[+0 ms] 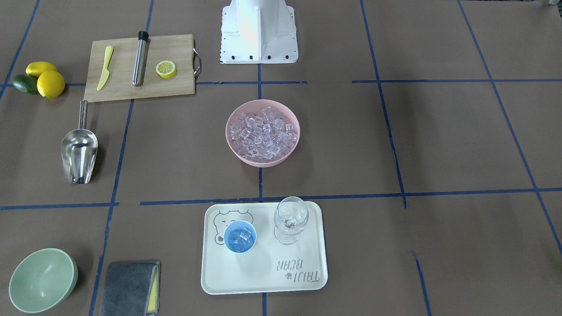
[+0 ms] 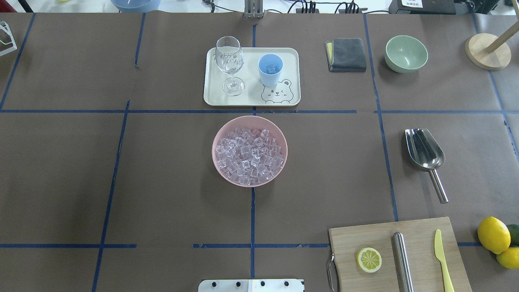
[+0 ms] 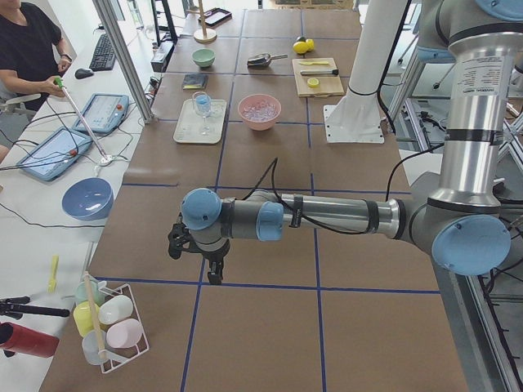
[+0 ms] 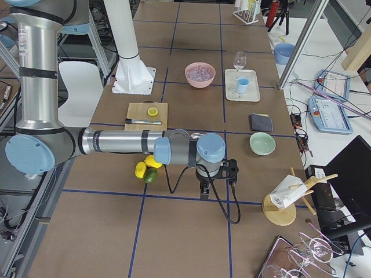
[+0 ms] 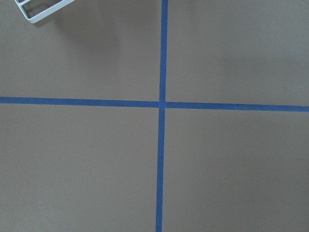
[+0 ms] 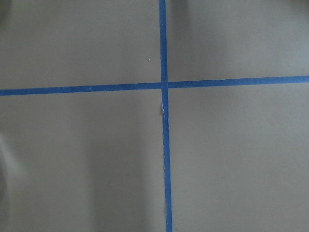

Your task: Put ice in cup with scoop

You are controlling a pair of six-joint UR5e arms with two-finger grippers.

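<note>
The ice fills a pink bowl at the table's middle. The light-blue cup stands on a cream tray and holds a few cubes; it also shows in the overhead view. The steel scoop lies free on the table, also seen in the overhead view at the right. My left gripper and right gripper hang over bare table at opposite ends, the right one near the lemons. I cannot tell if either is open or shut. Both wrist views show brown table and blue tape, the left one also a corner of a white rack.
A clear wine glass stands on the tray beside the cup. A cutting board carries a half lemon, a steel cylinder and a yellow knife. Lemons, a green bowl and a grey cloth lie on the scoop's side.
</note>
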